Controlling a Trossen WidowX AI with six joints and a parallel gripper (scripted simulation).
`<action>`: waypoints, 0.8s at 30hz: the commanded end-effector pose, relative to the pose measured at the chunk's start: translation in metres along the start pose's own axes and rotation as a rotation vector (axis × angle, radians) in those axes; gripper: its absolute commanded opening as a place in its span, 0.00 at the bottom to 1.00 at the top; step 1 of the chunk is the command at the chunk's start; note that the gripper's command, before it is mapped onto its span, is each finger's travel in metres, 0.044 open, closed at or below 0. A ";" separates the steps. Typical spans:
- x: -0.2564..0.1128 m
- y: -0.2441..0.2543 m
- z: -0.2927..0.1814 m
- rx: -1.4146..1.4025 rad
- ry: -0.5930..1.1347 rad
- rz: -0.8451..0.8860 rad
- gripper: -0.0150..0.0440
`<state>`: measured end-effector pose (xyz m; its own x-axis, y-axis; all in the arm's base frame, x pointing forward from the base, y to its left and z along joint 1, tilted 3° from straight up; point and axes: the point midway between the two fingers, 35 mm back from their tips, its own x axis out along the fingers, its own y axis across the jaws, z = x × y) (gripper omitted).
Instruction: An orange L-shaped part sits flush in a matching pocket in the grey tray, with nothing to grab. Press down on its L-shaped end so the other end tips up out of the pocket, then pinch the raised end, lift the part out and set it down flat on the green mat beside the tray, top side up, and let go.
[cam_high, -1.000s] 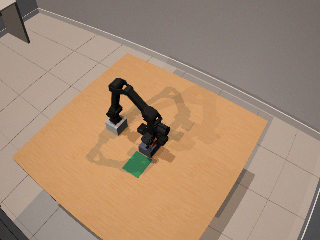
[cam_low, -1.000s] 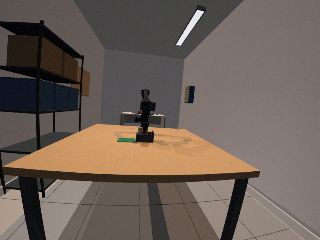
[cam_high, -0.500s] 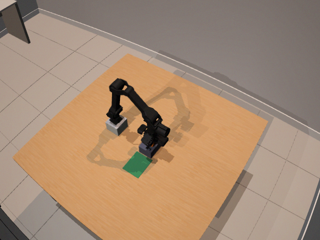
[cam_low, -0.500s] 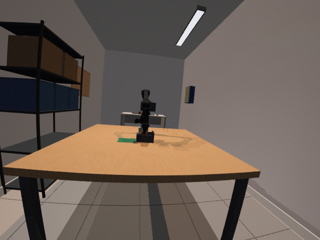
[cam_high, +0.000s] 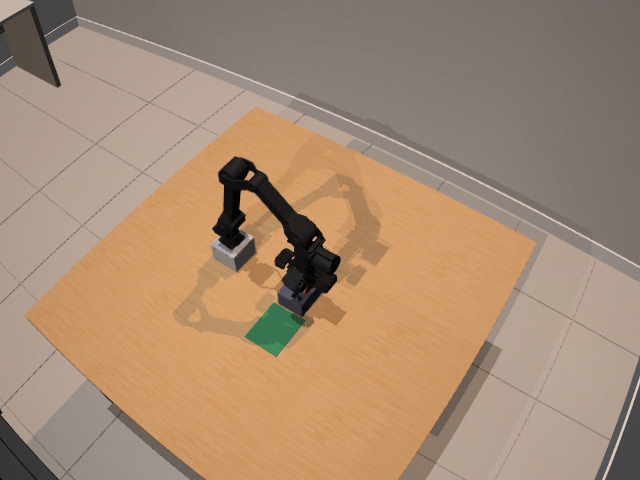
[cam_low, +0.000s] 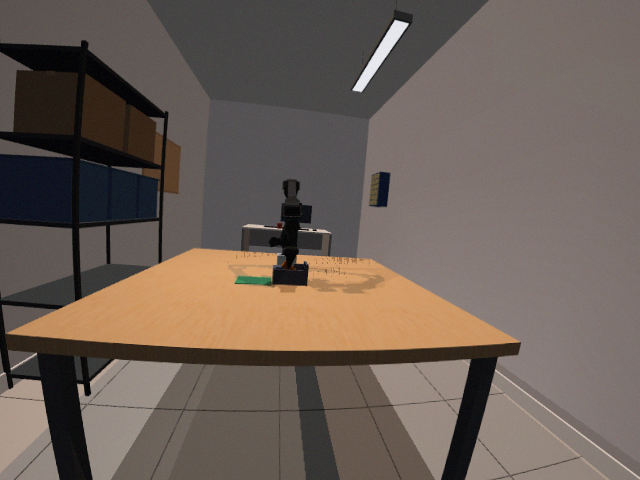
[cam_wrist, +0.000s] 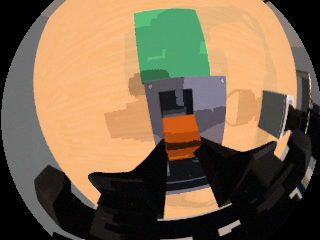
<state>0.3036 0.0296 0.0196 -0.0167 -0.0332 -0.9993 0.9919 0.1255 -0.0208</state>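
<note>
The orange part sits at the grey tray, over its pocket, between my fingertips. In the top view only a sliver of it shows under the gripper. My gripper is shut on the orange part, one finger on each side, low over the tray. Part of the dark pocket shows beyond the part and on its near side. How far the part is tilted is hard to tell. The green mat lies flat beside the tray, with nothing on it.
The wooden table carries the arm's grey base block, behind the tray. Shadows of the arm fall across the table. A shelf rack stands left of the table in the exterior view.
</note>
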 end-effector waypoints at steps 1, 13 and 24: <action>-0.003 0.000 0.000 0.000 0.000 0.001 0.25; -0.021 -0.001 0.000 0.000 -0.003 -0.003 0.25; -0.037 -0.001 0.000 0.000 -0.003 -0.004 0.25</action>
<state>0.3021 0.0286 0.0483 -0.0277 -0.0451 -0.9986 0.9913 0.1277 -0.0333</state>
